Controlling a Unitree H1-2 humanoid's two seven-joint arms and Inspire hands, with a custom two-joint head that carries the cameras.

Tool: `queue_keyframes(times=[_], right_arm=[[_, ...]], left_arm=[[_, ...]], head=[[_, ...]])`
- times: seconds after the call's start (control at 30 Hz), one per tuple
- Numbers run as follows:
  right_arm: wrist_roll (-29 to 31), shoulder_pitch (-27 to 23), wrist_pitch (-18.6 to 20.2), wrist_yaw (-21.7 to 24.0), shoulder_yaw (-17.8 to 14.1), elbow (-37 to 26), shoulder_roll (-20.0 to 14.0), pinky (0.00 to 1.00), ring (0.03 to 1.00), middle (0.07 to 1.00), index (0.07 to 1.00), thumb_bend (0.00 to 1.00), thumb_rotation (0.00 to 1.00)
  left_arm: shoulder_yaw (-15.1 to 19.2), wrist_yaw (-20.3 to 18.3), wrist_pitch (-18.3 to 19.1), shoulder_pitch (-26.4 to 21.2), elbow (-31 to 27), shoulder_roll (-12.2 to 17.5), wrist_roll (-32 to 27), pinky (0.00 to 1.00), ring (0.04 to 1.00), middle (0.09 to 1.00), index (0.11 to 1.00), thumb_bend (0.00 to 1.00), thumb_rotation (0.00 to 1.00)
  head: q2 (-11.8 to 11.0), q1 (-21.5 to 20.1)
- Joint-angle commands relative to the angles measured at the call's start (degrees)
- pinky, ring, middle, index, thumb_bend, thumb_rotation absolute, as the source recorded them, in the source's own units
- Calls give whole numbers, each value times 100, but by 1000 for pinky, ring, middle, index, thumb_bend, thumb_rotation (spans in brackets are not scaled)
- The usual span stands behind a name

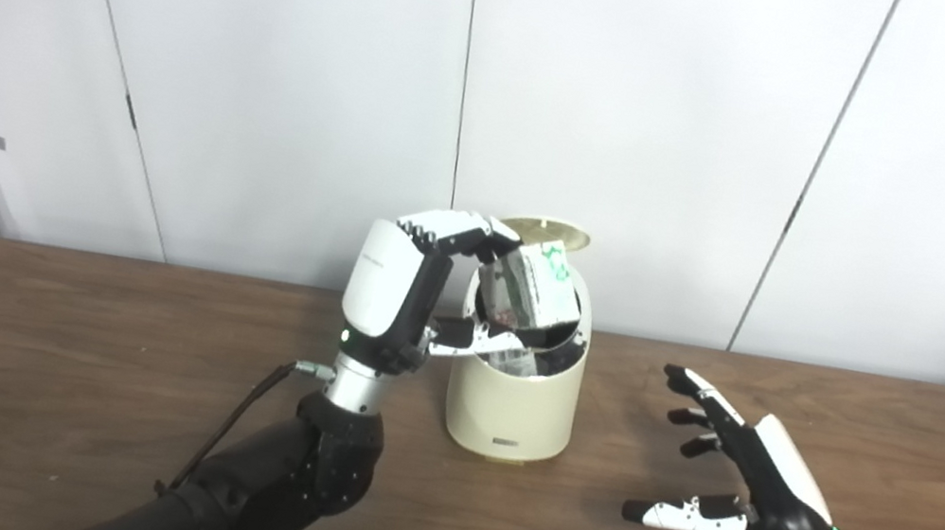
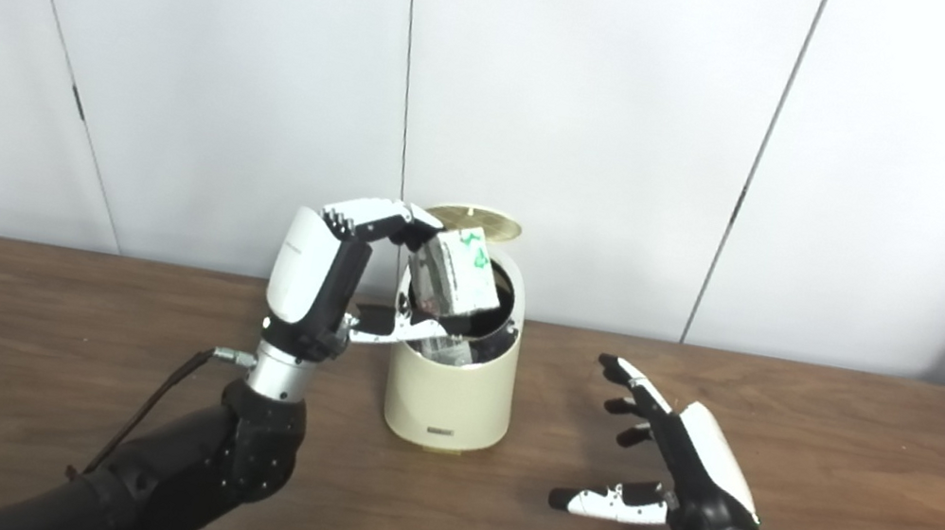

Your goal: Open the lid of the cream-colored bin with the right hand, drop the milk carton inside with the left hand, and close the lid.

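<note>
Nearest the lens: two dark forearms rising from the bottom edge over a brown table (image 1: 36, 346). On the right side, right hand (image 1: 740, 473) hovering low above the wood, well apart from the bin, fingers spread and holding nothing. On the left side, left hand (image 1: 419, 295) raised beside the bin (image 1: 512, 401), fingers hooked over the top of the carton (image 1: 531, 289) and thumb tucked beneath it, so clasping the carton firmly.

Carton tilted, lower end already past the rim and inside the mouth, upper end with green print poking above. Lid (image 1: 547, 231) standing open at the back, round underside just visible behind the carton. Something pale below the carton inside the mouth, possibly an inner liner or a reflection; too blurred to say.

Step in hand, by the look of things: releasing the carton into the bin. To do well: ease the lower end a little deeper and toward the centre of the mouth before letting go, so no corner catches on the rim. Open fingers and thumb together, not one first, to avoid flicking the carton sideways. Withdraw up and to the left, away from the lid, without nudging the light-looking bin. Only then bring the right hand in over the back to press the lid down, checking first that no part of the carton sticks above the rim.
</note>
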Motion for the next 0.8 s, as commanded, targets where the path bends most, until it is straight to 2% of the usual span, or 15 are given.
queue_keyframes(times=[0.0, 0.1, 0.33, 0.6, 0.77], right_arm=[[33, -184, -198, -147, -73, -124, -44, 639, 796, 896, 912, 754, 222], [-5, -199, -216, -172, -56, -109, -41, 606, 773, 889, 907, 759, 224], [-14, -214, -119, -130, -43, -176, -25, 633, 771, 893, 915, 758, 249], [-35, -184, -83, -152, -63, -194, -2, 596, 766, 888, 914, 769, 264], [-76, -167, -33, -143, -68, -234, -6, 607, 770, 886, 914, 771, 276]], left_arm=[[-10, -38, -123, -309, -206, 44, -194, 430, 449, 486, 503, 505, 0], [-91, -276, -123, -283, -273, 58, -383, 442, 452, 486, 499, 505, 0], [-121, -915, -123, -202, -404, 62, -863, 451, 458, 489, 487, 505, 0], [-18, -1155, -123, -159, -332, 20, -841, 459, 463, 494, 476, 505, 0], [122, -1264, -123, -129, -241, -17, -696, 493, 471, 504, 482, 505, 0]], head=[[12, -12], [28, -38], [48, -78], [72, -101], [94, -87]])
